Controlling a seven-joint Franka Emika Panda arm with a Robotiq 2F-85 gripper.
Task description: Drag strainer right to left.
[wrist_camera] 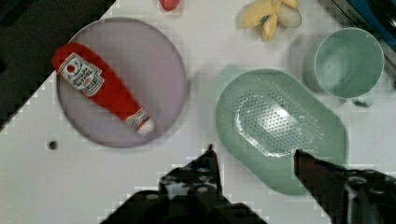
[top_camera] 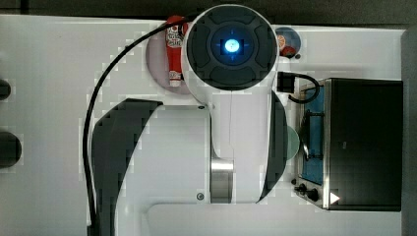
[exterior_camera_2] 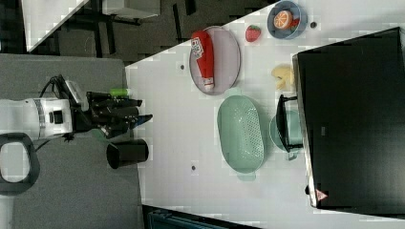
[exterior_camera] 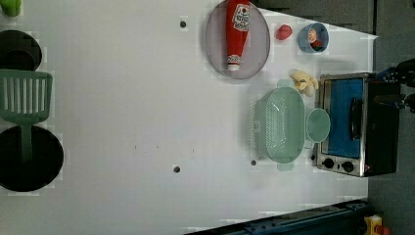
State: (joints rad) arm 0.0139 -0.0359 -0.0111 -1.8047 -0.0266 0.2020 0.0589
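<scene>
1. Your strainer [exterior_camera: 280, 125] sits on the white table [exterior_camera: 122, 98], empty; in the left view it lies between the grey plate [exterior_camera: 213, 44] and the toaster oven [exterior_camera: 359, 125], with the mint mug [exterior_camera: 318, 125] just beside it on the oven side.
2. In the wrist view you can see the strainer's holed bottom bare and nothing inside the bowl; the mug next to it is also empty as far as its inside shows.
3. Your gripper [wrist_camera: 254, 154] hangs above the strainer's near rim with its fingers [wrist_camera: 205, 168] partly open, holding nothing.
4. The grey plate carries a red ketchup bottle [exterior_camera: 237, 32] lying on its side, cap pointing toward the strainer.
5. In the right view, the blue bowl [exterior_camera_2: 285, 19] holds an orange slice and something red; a strawberry [exterior_camera_2: 252, 33] lies on the table next to it.
6. A yellow banana toy [exterior_camera: 303, 82] rests on the table near the oven corner, close to the strainer's tab handle.
</scene>
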